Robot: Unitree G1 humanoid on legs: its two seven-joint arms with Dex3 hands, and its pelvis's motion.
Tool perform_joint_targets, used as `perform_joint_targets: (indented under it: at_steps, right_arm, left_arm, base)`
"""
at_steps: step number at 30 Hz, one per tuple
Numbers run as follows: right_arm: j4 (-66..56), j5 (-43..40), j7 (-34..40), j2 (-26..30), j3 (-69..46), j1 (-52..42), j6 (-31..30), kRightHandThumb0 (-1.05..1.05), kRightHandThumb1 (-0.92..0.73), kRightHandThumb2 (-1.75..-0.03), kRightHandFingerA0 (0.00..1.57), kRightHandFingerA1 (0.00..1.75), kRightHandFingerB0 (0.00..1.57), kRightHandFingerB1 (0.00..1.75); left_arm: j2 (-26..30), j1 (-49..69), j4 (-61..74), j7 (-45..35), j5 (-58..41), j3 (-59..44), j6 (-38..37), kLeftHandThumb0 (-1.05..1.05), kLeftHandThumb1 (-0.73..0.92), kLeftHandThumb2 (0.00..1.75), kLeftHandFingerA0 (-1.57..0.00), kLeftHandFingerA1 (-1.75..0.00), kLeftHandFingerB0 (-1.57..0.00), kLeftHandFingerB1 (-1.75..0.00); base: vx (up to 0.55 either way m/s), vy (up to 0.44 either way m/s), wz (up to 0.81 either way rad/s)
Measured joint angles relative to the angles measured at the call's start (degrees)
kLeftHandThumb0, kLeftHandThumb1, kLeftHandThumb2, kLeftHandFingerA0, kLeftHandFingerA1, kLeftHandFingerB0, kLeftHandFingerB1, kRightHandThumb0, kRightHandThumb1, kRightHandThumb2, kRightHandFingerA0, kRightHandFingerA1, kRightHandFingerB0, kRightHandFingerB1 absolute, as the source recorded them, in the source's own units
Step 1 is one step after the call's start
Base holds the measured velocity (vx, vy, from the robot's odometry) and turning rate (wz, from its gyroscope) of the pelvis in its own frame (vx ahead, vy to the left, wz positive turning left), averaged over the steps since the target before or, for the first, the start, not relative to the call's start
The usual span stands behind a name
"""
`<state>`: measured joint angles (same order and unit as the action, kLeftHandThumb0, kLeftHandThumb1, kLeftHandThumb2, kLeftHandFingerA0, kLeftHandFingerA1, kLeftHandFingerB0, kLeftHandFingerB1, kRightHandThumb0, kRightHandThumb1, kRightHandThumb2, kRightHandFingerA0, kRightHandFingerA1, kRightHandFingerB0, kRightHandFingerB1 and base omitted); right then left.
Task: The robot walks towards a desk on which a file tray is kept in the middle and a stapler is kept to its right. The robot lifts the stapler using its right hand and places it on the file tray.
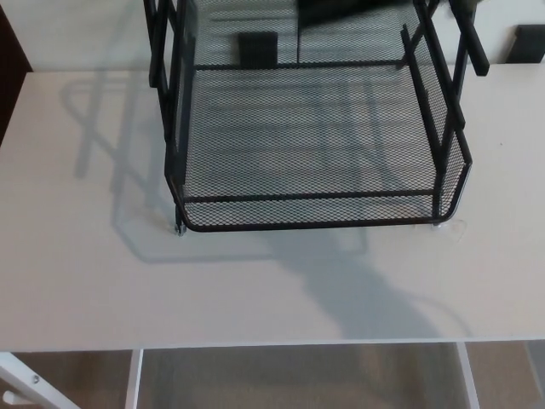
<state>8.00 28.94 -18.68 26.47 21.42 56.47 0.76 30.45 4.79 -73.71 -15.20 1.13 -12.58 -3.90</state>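
A white desk (pixel 77 256) fills most of the head view, and a black wire-mesh file tray (pixel 324 223) stands on it at the middle, reaching up past the top edge of the picture. The tray's lower tier is an open mesh basket with a low front rim, and its 2 front feet rest on the desk surface. Black upright bars rise along both of its sides towards an upper level that is cut off by the frame. The stapler cannot be made out with certainty. A dark, blocky shape (pixel 349 10) sits at the very top of the picture within the tray's frame, but it is cropped too much to identify. A smaller dark rectangle (pixel 255 48) shows through the mesh at the back, and another dark object (pixel 530 43) lies at the far right edge of the desk, well apart from the tray. A soft grey shadow (pixel 366 298) spreads over the desk in front of the tray. Below the desk's front edge a beige floor (pixel 298 375) and a white strut (pixel 25 383) are visible. Neither the left robot hand nor the right robot hand appears, so I cannot tell whether either is open, closed or holding anything.
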Motion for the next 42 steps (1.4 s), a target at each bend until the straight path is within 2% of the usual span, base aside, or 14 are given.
perform_joint_targets:
  at_steps: [11,12,13,19,25,29,31,32,33,34,35,36,37,42]
  right_arm:
    - [4.06,2.45,-3.93,-2.09,2.70,-1.43,-2.63,-0.24,-0.71,-0.60,0.69,1.75,0.59,1.60]
    - [4.23,2.52,-4.01,-2.17,2.71,-1.65,-2.71,-0.22,-0.71,-0.59,0.69,1.75,0.58,1.60]
    - [4.66,2.66,-4.05,-2.42,2.73,-2.12,-2.84,-0.21,-0.72,-0.60,0.68,1.75,0.58,1.60]
    - [6.07,2.56,-5.17,-4.67,2.21,-4.15,-5.25,-0.15,-0.80,-0.68,0.85,1.75,0.61,1.54]
    - [9.64,0.45,-4.35,-8.76,-2.49,-6.44,-6.70,-0.17,-0.76,-0.77,0.71,1.71,0.60,1.58]
    - [11.78,-1.58,-2.45,-11.21,-5.66,-9.30,-5.96,-0.17,-0.74,-0.88,0.73,1.25,0.76,0.93]
    - [11.63,-1.95,-2.26,-11.30,-5.77,-9.34,-5.94,-0.30,-0.79,-0.63,0.67,0.92,0.60,0.42]
    - [11.33,-1.91,-2.43,-11.18,-5.46,-9.31,-6.12,-0.35,-0.74,-0.63,0.63,0.73,0.44,0.36]
    - [11.15,-1.90,-2.68,-11.03,-5.06,-9.31,-6.25,-0.48,-0.70,-0.62,0.21,0.45,0.20,0.28]
    - [10.83,-1.71,-3.11,-10.69,-4.23,-9.29,-6.52,-0.33,-0.54,-1.04,0.01,0.52,0.00,0.49]
    - [10.43,-1.22,-3.59,-10.19,-3.21,-9.13,-6.75,-0.33,-0.54,-1.04,0.01,0.52,0.00,0.49]
    - [9.90,-0.66,-4.19,-9.70,-2.11,-8.80,-7.10,-0.55,-0.66,-0.61,0.01,0.27,0.08,0.24]
    - [9.56,-0.26,-4.64,-9.37,-1.51,-8.54,-7.39,-0.86,-0.52,-0.82,0.00,0.00,0.03,0.09]
    - [7.95,2.20,-6.86,-6.74,1.65,-6.35,-8.77,-0.78,-0.50,-0.80,0.00,0.00,0.00,0.13]
  left_arm:
    - [0.02,0.01,0.10,0.00,0.00,0.40,0.02,-1.05,0.71,1.27,-0.49,-0.92,-0.11,-0.70]
    - [0.02,-0.02,0.13,0.00,0.00,0.40,0.02,-1.01,0.90,0.80,-0.40,-1.05,-0.11,-0.83]
    - [0.03,-0.08,0.19,0.00,0.01,0.43,0.02,-1.05,0.71,1.27,-0.46,-0.90,-0.12,-0.70]
    - [0.04,-0.13,0.21,0.01,0.03,0.64,0.02,-1.05,0.71,1.28,-0.46,-0.91,-0.09,-0.69]
    - [0.03,-0.18,-0.07,0.01,0.03,0.65,0.02,-1.05,0.70,1.28,-0.48,-0.91,-0.08,-0.68]
    - [0.03,-0.23,-0.34,0.04,0.20,1.04,0.02,-1.05,0.70,1.28,-0.41,-0.88,-0.07,-0.68]
    - [0.04,-0.19,-0.36,0.03,0.19,1.04,0.02,-1.05,0.70,1.27,-0.44,-0.90,-0.08,-0.68]
    - [0.03,-0.17,-0.35,0.04,0.19,1.01,0.02,-1.05,0.70,1.27,-0.45,-0.90,-0.08,-0.69]
    - [0.03,-0.14,-0.35,0.04,0.19,1.02,0.02,-1.05,0.71,1.27,-0.45,-0.90,-0.08,-0.69]
    - [0.03,-0.10,-0.30,0.04,0.21,1.10,0.02,-1.05,0.71,1.27,-0.44,-0.89,-0.07,-0.68]
    - [0.03,-0.06,-0.27,0.03,0.21,1.14,0.02,-1.05,0.71,1.27,-0.44,-0.89,-0.07,-0.68]
    - [0.03,-0.06,-0.27,0.04,0.21,1.17,0.02,-1.05,0.72,1.27,-0.46,-0.90,-0.09,-0.68]
    - [0.03,-0.05,-0.27,0.04,0.22,1.21,0.02,-1.05,0.71,1.26,-0.47,-0.91,-0.10,-0.69]
    - [0.04,-0.05,-0.29,0.05,0.30,1.59,0.02,-1.05,0.70,1.27,-0.45,-0.91,-0.12,-0.71]
  base:
    - [0.00,0.000,0.00]
    - [0.00,0.000,0.00]
    - [0.00,0.000,0.00]
    - [0.00,0.000,0.00]
    - [0.00,0.000,0.00]
    - [0.00,0.000,0.00]
    - [0.00,0.000,0.00]
    - [0.00,0.000,0.00]
    - [0.00,0.000,0.00]
    - [0.00,0.000,0.00]
    - [0.00,0.000,0.00]
    - [0.00,0.000,0.00]
    - [0.00,0.000,0.00]
    - [0.00,0.000,0.00]
